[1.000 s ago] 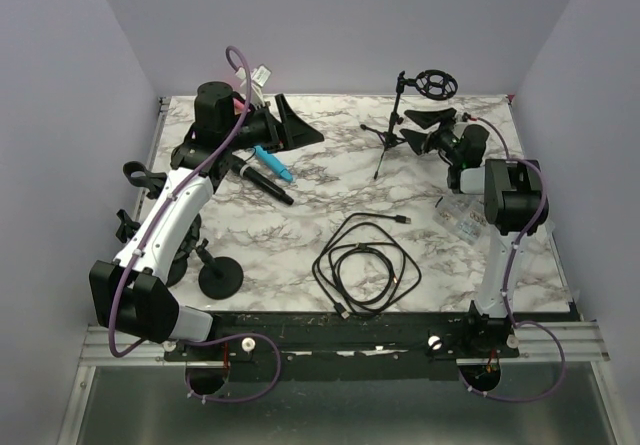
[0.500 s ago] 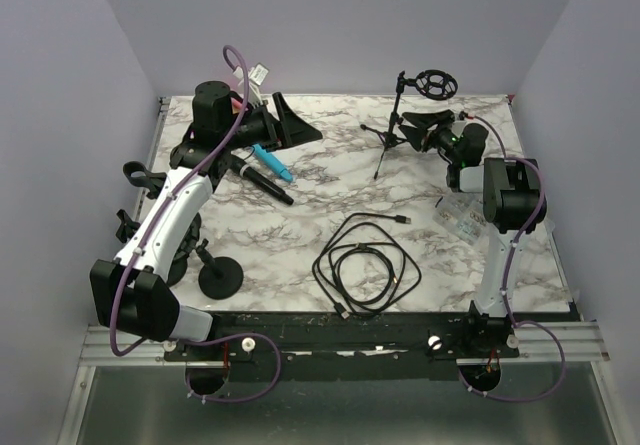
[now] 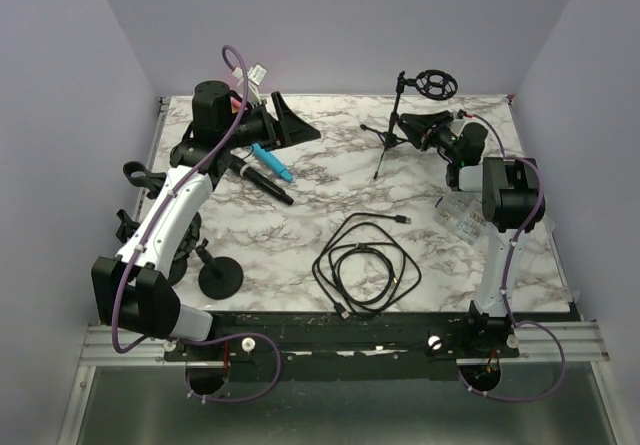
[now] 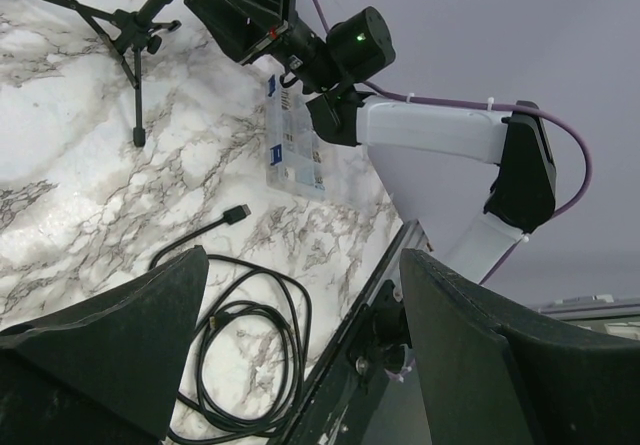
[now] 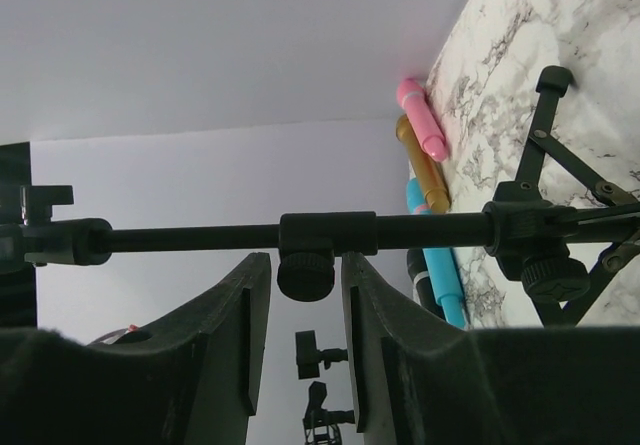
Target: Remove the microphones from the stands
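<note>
**A:** Status, near to far?
**B:** Near edge: a coiled black cable (image 3: pixel 365 265) lies flat on the tabletop (image 3: pixel 300 215). A round black base (image 3: pixel 220 278) sits to its left, beside the left arm. A clear plastic packet (image 3: pixel 462 217) lies next to the right arm.
**A:** Microphones?
**B:** Mid-left, lying on the tabletop: a blue microphone (image 3: pixel 272 162) and a black microphone (image 3: pixel 265 182) side by side, well apart from the stand (image 3: pixel 388 141). The right wrist view shows an orange microphone (image 5: pixel 425 170) and a pink microphone (image 5: pixel 420 120) lined up beyond them. Can't tell which one is the target.
**A:** Left hand?
**B:** The left hand (image 3: pixel 298 120) hangs just past the blue microphone with its fingers spread wide. Nothing is between them.
**A:** Stand?
**B:** It's a tripod at far right, legs on the tabletop, with a ring mount (image 3: pixel 436 83) at the top of the pole.
**A:** Right hand?
**B:** The right hand (image 5: pixel 305 265) is at the stand's pole, partly open. Its fingers (image 5: pixel 240 335) sit on either side of the knob (image 5: pixel 305 275) under the pole's collar. There's a thin gap on each side, and I can't tell if either finger touches. It's gripping nothing that I can see.
</note>
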`<state>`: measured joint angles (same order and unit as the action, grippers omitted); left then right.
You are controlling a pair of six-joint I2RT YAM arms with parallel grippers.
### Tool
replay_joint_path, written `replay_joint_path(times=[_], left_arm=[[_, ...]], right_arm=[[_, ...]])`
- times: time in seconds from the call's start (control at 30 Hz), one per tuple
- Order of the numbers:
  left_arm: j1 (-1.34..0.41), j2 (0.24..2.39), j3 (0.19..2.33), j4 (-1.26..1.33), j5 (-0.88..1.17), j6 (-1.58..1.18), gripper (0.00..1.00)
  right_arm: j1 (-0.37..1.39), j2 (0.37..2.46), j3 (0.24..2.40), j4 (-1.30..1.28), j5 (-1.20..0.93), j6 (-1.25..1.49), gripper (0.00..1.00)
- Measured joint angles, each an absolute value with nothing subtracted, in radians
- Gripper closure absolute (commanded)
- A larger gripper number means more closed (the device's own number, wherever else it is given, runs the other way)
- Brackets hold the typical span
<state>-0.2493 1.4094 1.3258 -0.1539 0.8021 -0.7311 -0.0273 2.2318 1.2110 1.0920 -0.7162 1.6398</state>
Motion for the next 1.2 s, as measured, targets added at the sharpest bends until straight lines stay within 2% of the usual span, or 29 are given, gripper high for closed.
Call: replay_joint_path(times=[0.1,0.17,0.37,0.63,0.97,1.2], left_arm=[[-0.248,1.410,1.326,-0.154,0.802,-0.731,0.21],[-0.245,1.410,1.325,-0.153,0.802,-0.731,0.21],[-0.244,1.411,1.325,-0.151,0.803,-0.731,0.21],[-0.244,1.416,1.322,-0.144,0.805,-0.737,0.21],[-0.244,1.418,1.318,-0.141,0.805,-0.744,0.21],[-0.243,1.418,1.318,-0.142,0.805,-0.744,0.21]], right_arm=[[-0.025,2.234,1.216,1.092,-0.720,1.638,0.60],[-0.025,2.237,1.222,1.092,-0.722,1.637,0.66],[-0.021,2.242,1.225,1.091,-0.723,1.623,0.99],[-0.021,2.230,1.227,1.050,-0.724,1.523,0.99],[-0.012,2.144,1.229,0.867,-0.683,1.229,0.99],[0.024,2.089,1.214,0.800,-0.573,1.051,0.99]])
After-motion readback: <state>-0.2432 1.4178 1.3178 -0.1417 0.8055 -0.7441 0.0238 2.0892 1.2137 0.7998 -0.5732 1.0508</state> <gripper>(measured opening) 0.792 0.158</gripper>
